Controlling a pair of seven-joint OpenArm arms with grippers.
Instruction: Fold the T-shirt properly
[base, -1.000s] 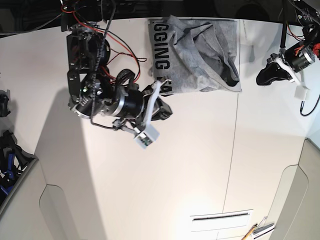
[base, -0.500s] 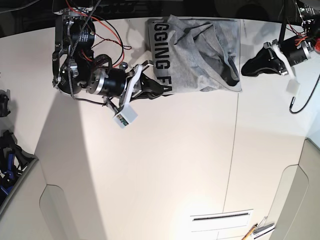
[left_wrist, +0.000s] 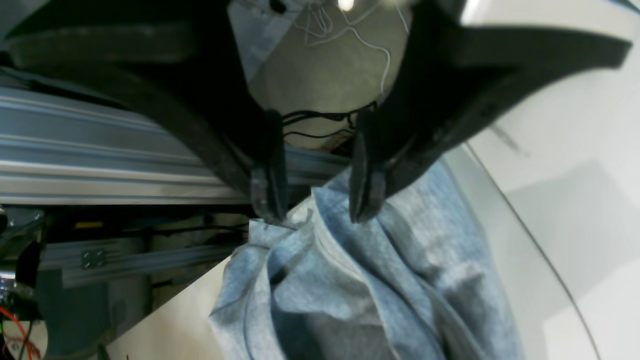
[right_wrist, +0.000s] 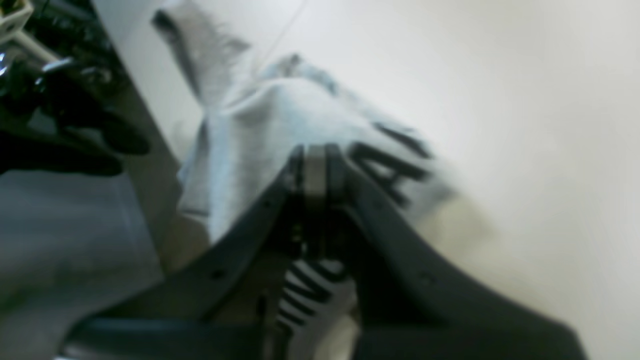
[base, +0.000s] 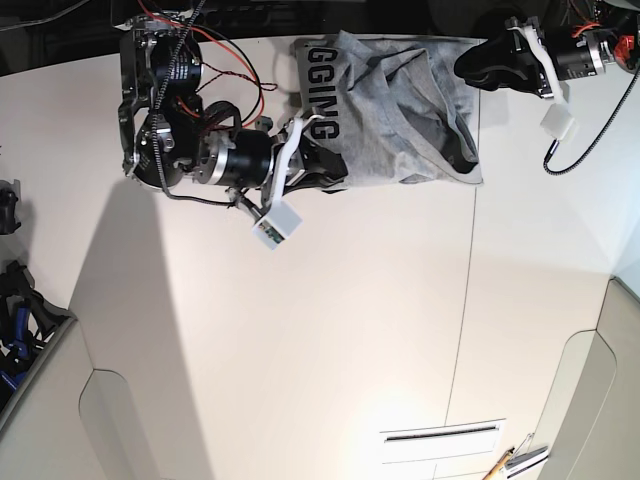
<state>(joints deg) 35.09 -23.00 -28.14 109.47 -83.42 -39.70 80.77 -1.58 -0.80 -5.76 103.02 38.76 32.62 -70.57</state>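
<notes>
Where it lies: T-shirt (base: 390, 110) crumpled at far worktop (base: 330, 330) edge, lettering up
Right gripper (right_wrist: 315, 167): closed, over shirt's lettered edge; grip unclear
Left gripper (left_wrist: 315, 195): jaws apart, above shirt's corner

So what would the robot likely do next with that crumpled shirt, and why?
Probably lower the left end effector onto the T-shirt edge and close. Its jaws stand open well above the bunched fabric, gripping nothing, while the right end effector looks shut at the lettered side. With both sides held, the arms could spread the shirt flat.
</notes>
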